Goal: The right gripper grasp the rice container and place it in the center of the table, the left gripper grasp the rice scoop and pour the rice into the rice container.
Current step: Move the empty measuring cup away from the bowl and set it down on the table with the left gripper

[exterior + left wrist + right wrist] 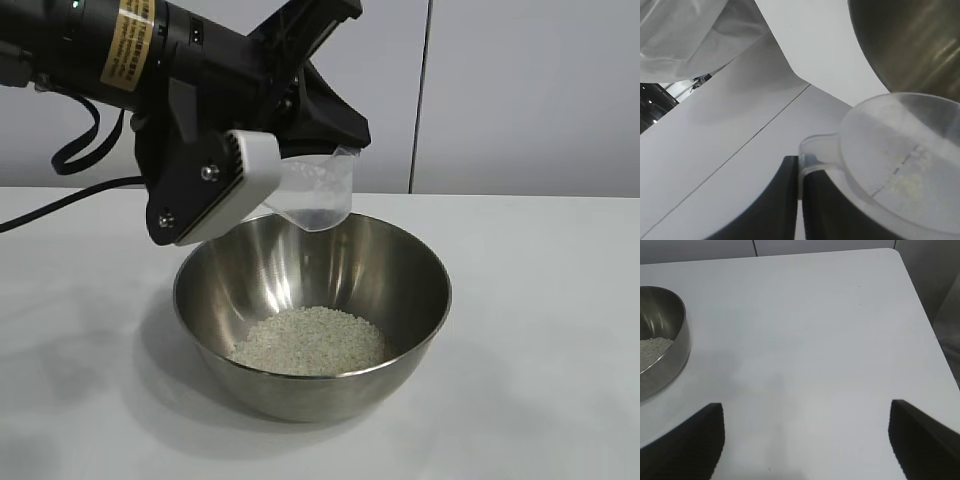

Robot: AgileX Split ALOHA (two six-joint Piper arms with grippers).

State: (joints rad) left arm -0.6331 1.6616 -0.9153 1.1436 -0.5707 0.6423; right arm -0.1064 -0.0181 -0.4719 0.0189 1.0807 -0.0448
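The rice container [312,310], a large shiny steel bowl, stands on the white table [540,330] and holds a heap of white rice [310,342]. My left gripper [300,130] is shut on the tab handle of the rice scoop [315,192], a clear plastic cup tipped over the bowl's far rim. In the left wrist view the scoop [900,160] is tilted, with a few grains left inside, and the bowl [910,45] lies beyond it. My right gripper [807,410] is open and empty over the bare table, the bowl [662,340] off to its side.
The table's far edge and rounded corner [895,252] show in the right wrist view. A grey wall with a vertical seam [425,90] stands behind the table. A black cable [60,200] trails from the left arm.
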